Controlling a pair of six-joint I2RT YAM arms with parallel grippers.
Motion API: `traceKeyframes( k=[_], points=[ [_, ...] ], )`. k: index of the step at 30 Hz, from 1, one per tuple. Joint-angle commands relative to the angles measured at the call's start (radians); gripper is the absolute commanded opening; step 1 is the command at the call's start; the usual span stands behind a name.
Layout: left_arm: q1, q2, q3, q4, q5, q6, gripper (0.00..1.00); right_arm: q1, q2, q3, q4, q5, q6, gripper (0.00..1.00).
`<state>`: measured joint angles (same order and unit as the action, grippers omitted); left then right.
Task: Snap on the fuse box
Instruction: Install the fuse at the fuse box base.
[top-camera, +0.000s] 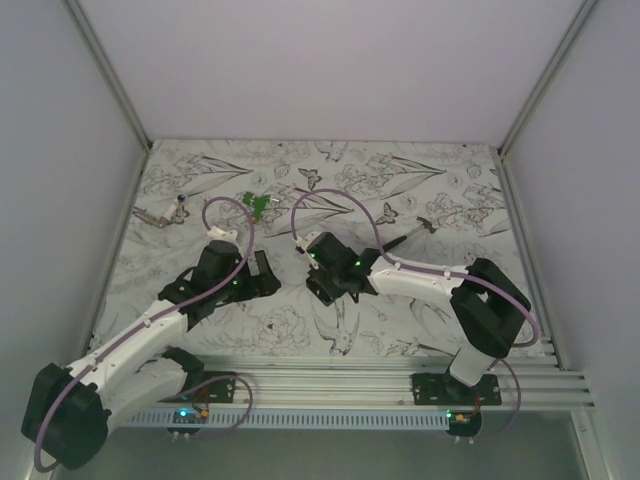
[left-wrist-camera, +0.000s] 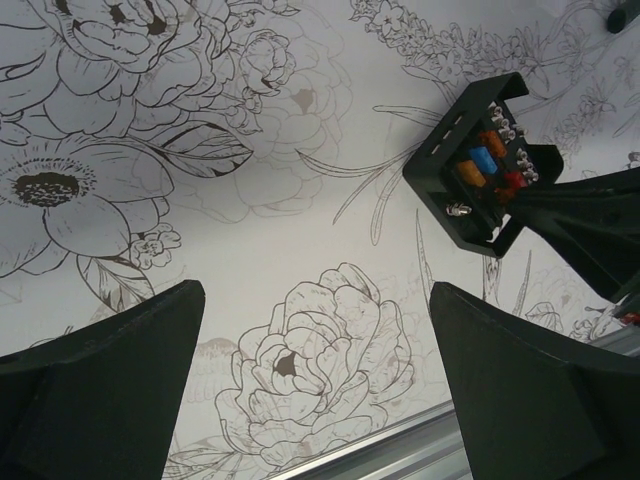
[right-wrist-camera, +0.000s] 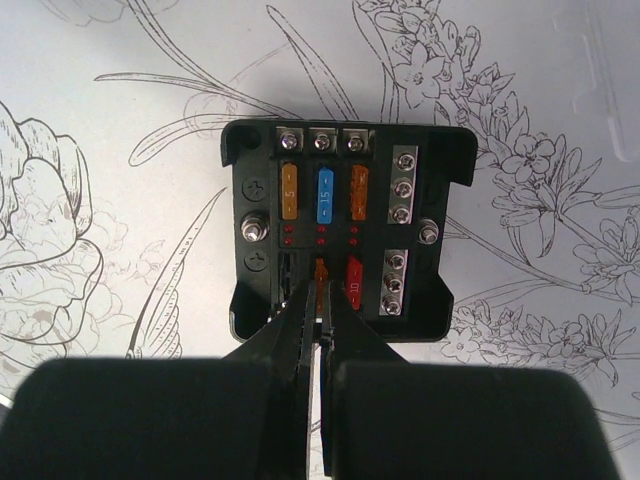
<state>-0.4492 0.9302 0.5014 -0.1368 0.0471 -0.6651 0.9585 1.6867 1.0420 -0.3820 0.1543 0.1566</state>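
The right gripper is pinched shut. Its tips rest on the near row of fuses in the fuse box, which lies open-faced on the tabletop just ahead of it. Whether the gripper grips a fuse, I cannot tell.

A straight, centred downward push looks best, since the box seems unbraced and could skid. The left gripper stands wide and empty, with the box ahead and to its right, so it could steady a wall.

A green plastic piece and a thin black tool lie well beyond, blocking nothing.
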Motion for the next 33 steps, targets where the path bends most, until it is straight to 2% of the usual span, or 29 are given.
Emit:
traceKeyframes(
  k=[1, 9, 16, 20, 22, 33],
  points=[
    [0.009, 0.006, 0.028, -0.021, 0.010, -0.020, 0.99, 0.002, 0.036, -0.003, -0.104, -0.065, -0.071, 0.00],
    [0.009, 0.043, 0.029, 0.005, 0.035, -0.095, 0.96, 0.002, 0.040, 0.008, -0.088, -0.111, -0.127, 0.00],
    [0.009, 0.191, 0.025, 0.171, 0.123, -0.207, 0.80, 0.000, 0.050, 0.005, -0.056, -0.142, -0.118, 0.00],
    [0.005, 0.313, 0.032, 0.290, 0.177, -0.288, 0.60, 0.000, 0.050, -0.007, -0.030, -0.148, -0.098, 0.00],
    [-0.002, 0.371, 0.041, 0.318, 0.187, -0.309, 0.53, 0.000, 0.050, -0.013, -0.021, -0.154, -0.087, 0.00],
    [-0.068, 0.488, 0.087, 0.355, 0.167, -0.347, 0.35, 0.000, 0.062, -0.026, 0.009, -0.172, -0.063, 0.00]
  ],
)
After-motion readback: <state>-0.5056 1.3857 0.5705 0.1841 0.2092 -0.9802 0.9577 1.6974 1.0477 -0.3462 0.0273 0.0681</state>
